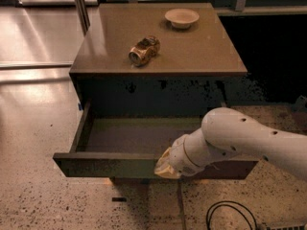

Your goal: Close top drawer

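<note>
The top drawer of the dark brown cabinet stands pulled far out, its grey-brown inner floor showing. Its flat front runs across the lower part of the camera view. My white arm comes in from the right. My gripper sits at the drawer's front edge, a little right of its middle, pointing left and down. It looks to be touching the front panel.
A crushed can lies on its side on the cabinet top. A small pale bowl stands at the back of the top. A black cable loops on the speckled floor at lower right. A metal post stands at back left.
</note>
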